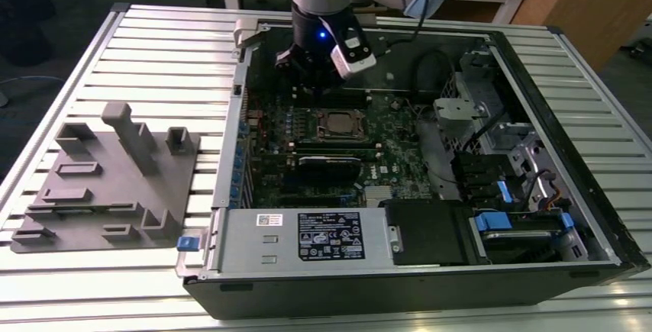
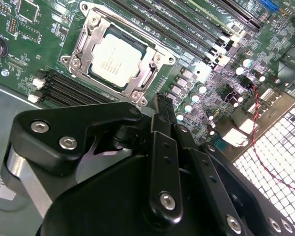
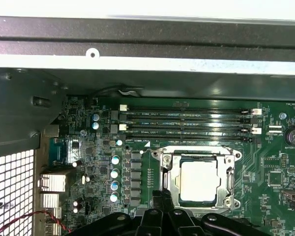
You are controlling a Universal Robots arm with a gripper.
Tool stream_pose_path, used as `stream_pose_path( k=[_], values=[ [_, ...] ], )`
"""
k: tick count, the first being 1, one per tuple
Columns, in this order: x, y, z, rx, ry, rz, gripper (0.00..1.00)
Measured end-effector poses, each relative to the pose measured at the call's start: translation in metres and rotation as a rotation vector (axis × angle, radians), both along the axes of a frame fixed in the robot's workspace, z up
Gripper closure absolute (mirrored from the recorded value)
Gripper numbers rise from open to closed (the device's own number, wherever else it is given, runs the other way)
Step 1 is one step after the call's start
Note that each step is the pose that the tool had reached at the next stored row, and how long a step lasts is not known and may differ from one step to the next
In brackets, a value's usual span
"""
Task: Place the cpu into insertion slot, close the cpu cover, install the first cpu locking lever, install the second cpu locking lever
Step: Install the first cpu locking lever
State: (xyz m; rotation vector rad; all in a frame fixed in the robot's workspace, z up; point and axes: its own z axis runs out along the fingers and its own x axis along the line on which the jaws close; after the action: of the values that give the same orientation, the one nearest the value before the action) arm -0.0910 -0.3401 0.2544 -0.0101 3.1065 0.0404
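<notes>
We see the cpu (image 2: 115, 59) seated in the insertion slot (image 1: 334, 124) on the green motherboard (image 3: 273, 160), with the cpu cover (image 3: 170, 179) lying flat around it. Our tool (image 2: 160, 102) hovers just beside the slot, drawn narrow and holding nothing. The open computer case (image 1: 408, 290) rests on the slatted counter (image 1: 153, 34).

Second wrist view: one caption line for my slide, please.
The cpu lies framed by the cpu cover on the green board, gripper close beside.
</notes>
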Motion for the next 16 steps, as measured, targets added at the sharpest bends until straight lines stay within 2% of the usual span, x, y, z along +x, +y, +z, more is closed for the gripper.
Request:
stream_pose_path(
  k=[16],
  values=[
    [-0.0034, 0.0, 0.0002, -0.0002, 0.0001, 0.0, 0.89]
  ],
)
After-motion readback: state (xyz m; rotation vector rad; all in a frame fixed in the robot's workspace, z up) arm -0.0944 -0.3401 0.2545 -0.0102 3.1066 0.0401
